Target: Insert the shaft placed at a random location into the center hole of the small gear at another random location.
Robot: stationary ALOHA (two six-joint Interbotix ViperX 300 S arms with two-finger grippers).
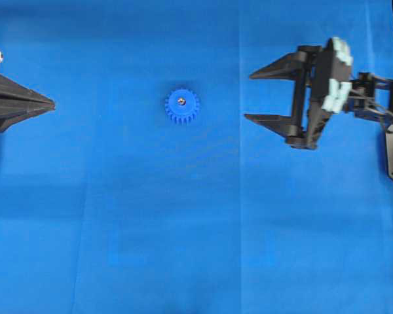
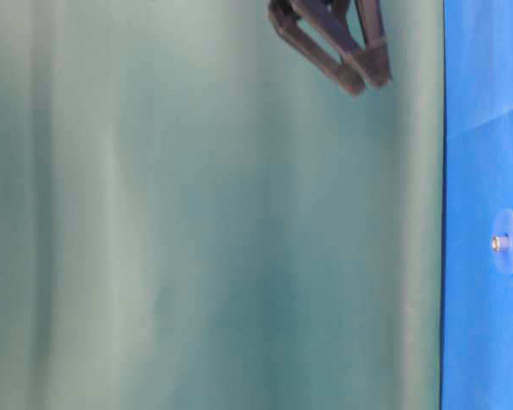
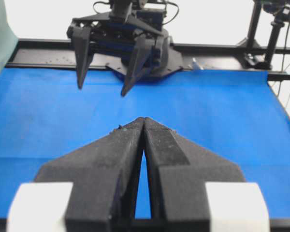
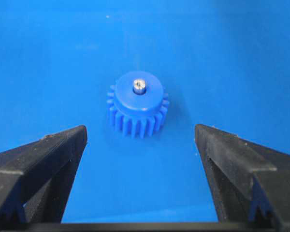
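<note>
The small gear (image 1: 181, 108) is blue and lies flat on the blue mat, left of the middle. The shaft (image 1: 181, 101) stands in its hub as a silvery pin and fills the center hole, so the hole itself is hidden. In the right wrist view the gear (image 4: 137, 106) with the shaft (image 4: 138, 86) sits just ahead of my right gripper (image 4: 140, 129), which is open and empty. My right gripper (image 1: 248, 96) hangs to the right of the gear, apart from it. My left gripper (image 1: 52, 103) is shut and empty at the left edge; its fingers (image 3: 125, 145) are clear of the gear.
The blue mat (image 1: 196, 229) covers the table. A green backdrop (image 2: 197, 213) fills the table-level view, where the gear (image 2: 509, 242) shows at the right edge. A black frame rail (image 3: 222, 48) runs along the far side behind the right arm.
</note>
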